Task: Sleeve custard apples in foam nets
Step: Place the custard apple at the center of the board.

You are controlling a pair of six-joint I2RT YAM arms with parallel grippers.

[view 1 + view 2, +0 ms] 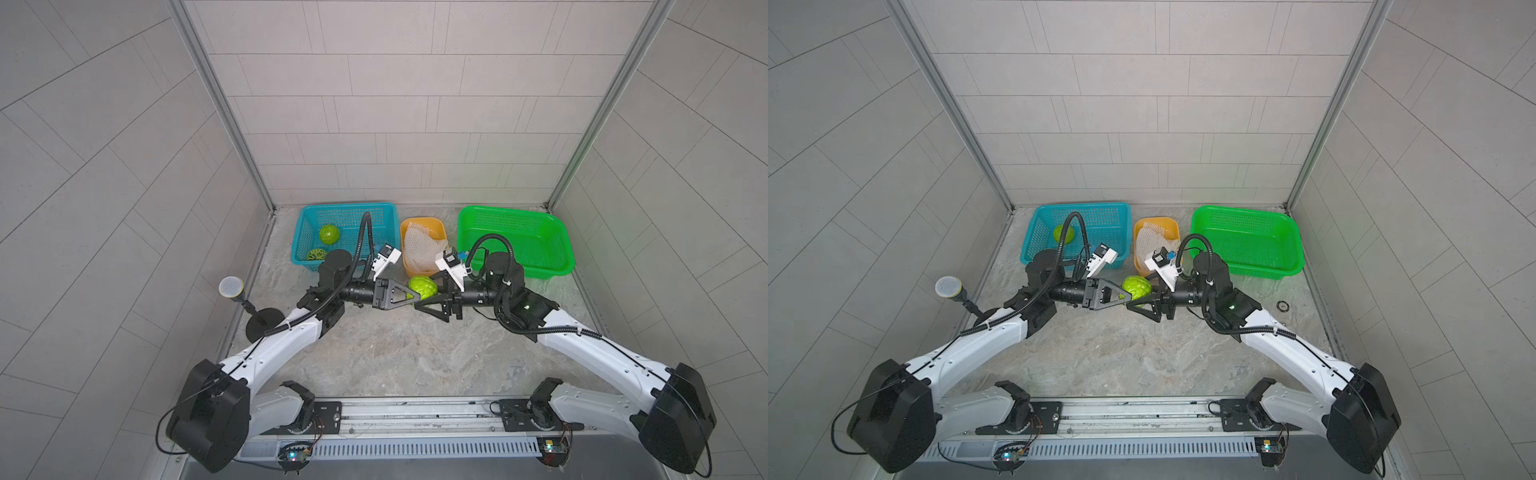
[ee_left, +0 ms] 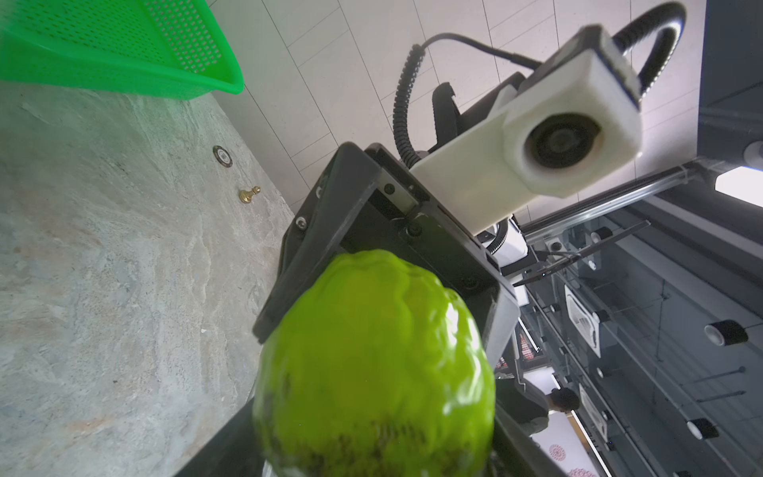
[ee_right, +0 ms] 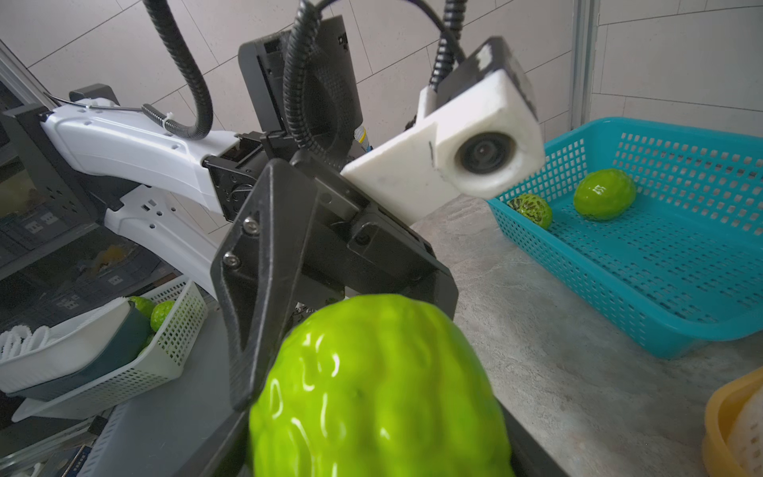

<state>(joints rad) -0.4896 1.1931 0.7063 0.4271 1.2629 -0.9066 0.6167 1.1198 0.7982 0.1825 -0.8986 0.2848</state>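
A bright green bumpy custard apple (image 1: 422, 286) (image 1: 1136, 286) hangs above the table between my two grippers, which face each other. My left gripper (image 1: 417, 291) reaches it from the left. Its fingers (image 2: 223, 454) lie along both sides of the custard apple (image 2: 371, 363), and the blur hides whether they still press on it. From the right, my right gripper (image 1: 426, 291) is shut on the custard apple (image 3: 380, 392), fingers (image 3: 210, 450) against its sides. Two more custard apples (image 1: 329, 235) (image 1: 316, 254) lie in the teal basket (image 1: 349, 205). White foam nets (image 1: 419, 247) fill the orange tub (image 1: 436, 226).
A green basket (image 1: 548, 272) with nothing in it stands at the back right. A microphone on a round stand (image 1: 231, 286) is at the table's left edge. A small ring (image 1: 1283, 306) and a brass knob (image 2: 249, 193) lie near the right wall.
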